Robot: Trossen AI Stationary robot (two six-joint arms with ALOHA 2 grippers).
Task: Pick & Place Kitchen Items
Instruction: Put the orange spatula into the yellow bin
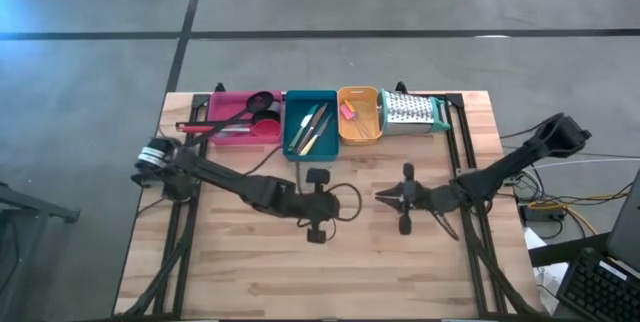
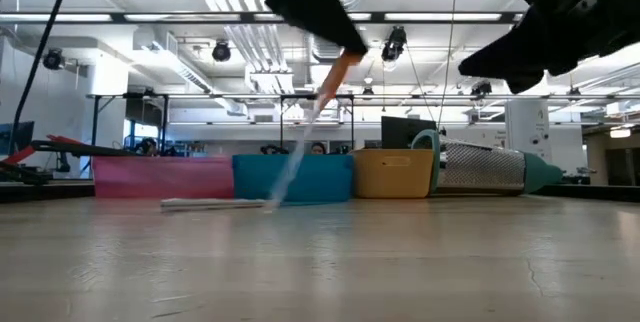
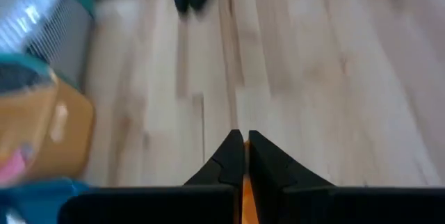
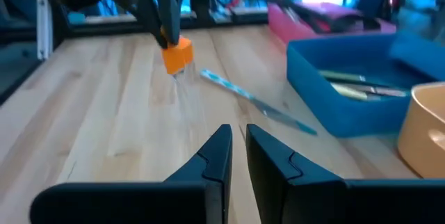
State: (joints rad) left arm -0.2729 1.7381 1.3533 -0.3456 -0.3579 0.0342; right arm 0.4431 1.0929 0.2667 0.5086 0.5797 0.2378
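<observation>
- My left gripper (image 4: 167, 35) hangs over the middle of the wooden table (image 1: 250, 262), its dark wedge-shaped fingers (image 3: 229, 158) pinched on the orange handle (image 4: 177, 52) of a thin utensil (image 2: 305, 132).
- From the low view I read that utensil as slanting down from the gripper, its pale blurred lower end at or near the table top; I cannot tell whether it touches.
- A slim knife (image 4: 254, 104) with a pale blue handle and grey metal blade lies flat on the boards just in front of the teal tray (image 1: 310, 125).
- The teal tray is rectangular with smooth walls and holds several thin long utensils.
- The pink tray (image 1: 235, 122) beside it carries a black ladle (image 1: 255, 104) and a red spoon.
- The orange tub (image 1: 358, 114) holds a small pink piece (image 1: 348, 111); a perforated metal grater (image 1: 412, 112) lies on its side next to it.
- My right gripper (image 1: 390, 197) waits over the table right of centre, its fingers nearly together with a narrow gap, holding nothing.
</observation>
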